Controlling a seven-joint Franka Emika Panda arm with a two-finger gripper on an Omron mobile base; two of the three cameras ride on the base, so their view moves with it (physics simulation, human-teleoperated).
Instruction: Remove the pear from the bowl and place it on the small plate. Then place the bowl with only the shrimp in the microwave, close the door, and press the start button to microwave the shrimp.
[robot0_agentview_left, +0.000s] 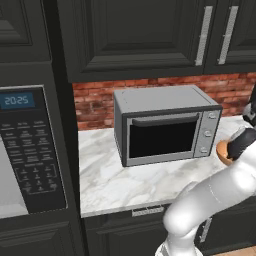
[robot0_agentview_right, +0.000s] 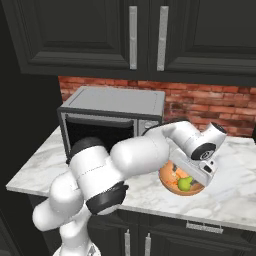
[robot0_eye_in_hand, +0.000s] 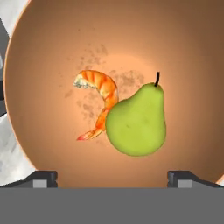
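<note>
Two things sit in the bowl right now, so the first step of the task isn't done yet, far as I can judge.

Biggest first: the microwave fills the left edge of the left base view, keypad and blue display showing, well apart from where the arm is working. The silver countertop oven takes the middle of that view on the marble worktop, and the bowl peeks out at the right edge just beside it.

In the right base view the bowl sits lower right of centre on the worktop, with the arm bent over it so the gripper hangs straight above. That's why the hand view looks right down into it: lined up for a top-down grab, I'd guess.

Inside: the pear lies right of centre, stem pointing to the top of the frame, and the shrimp curls at its left, touching it. The gripper is spread wide, holding nothing, its tips at the bottom corners either side of the pear.
</note>
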